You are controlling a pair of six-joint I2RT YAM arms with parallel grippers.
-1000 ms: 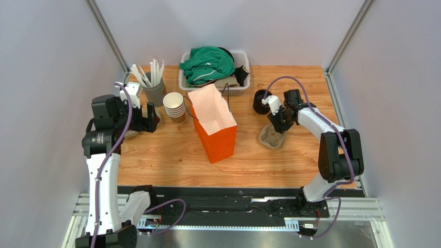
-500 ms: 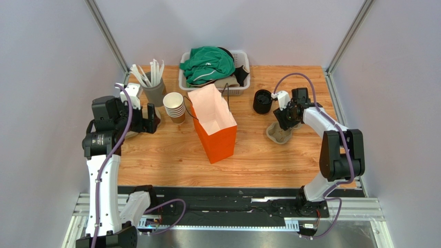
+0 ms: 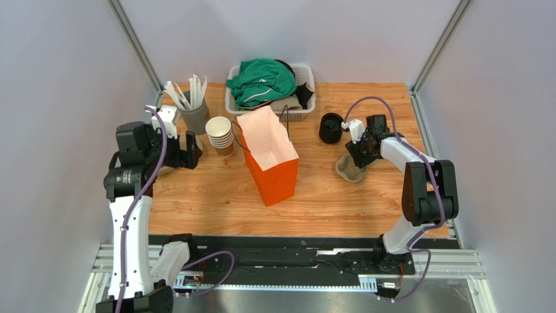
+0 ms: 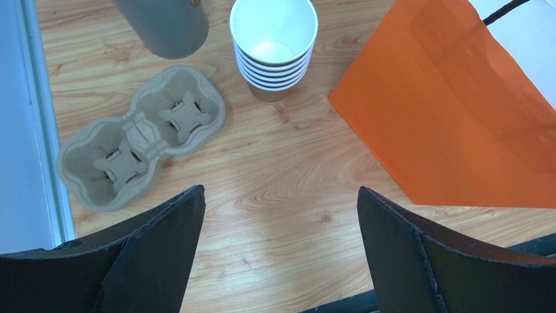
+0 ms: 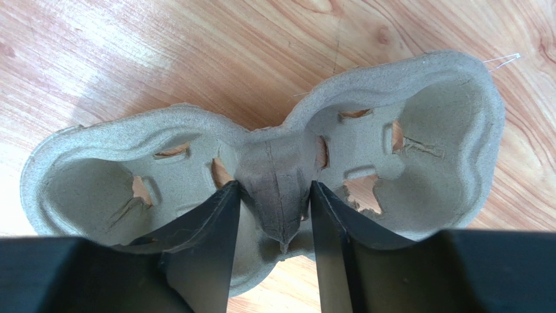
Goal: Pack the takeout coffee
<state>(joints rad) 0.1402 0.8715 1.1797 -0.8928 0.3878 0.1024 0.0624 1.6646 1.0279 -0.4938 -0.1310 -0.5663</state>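
Note:
No lidded brown cup shows in any view; the takeout coffee is out of sight. My right gripper (image 3: 358, 154) (image 5: 275, 212) is part open around the middle ridge of a grey pulp cup carrier (image 3: 351, 171) (image 5: 431, 124) that lies on the wooden table right of the bag. An orange paper bag (image 3: 273, 163) (image 4: 457, 111) stands open mid-table. My left gripper (image 3: 188, 149) (image 4: 280, 222) is open and empty, held above bare wood left of the bag.
A stack of lidless tan cups (image 3: 220, 134) (image 4: 274, 45) and a grey holder of white sticks (image 3: 193, 112) stand back left. A second pulp carrier (image 4: 140, 134) lies by the left edge. A black stack of lids (image 3: 331, 128) and a white basket (image 3: 303, 107) of clothes stand behind.
My right gripper has moved a little right and back, and the pulp carrier has shifted right with it. The left arm has not moved.

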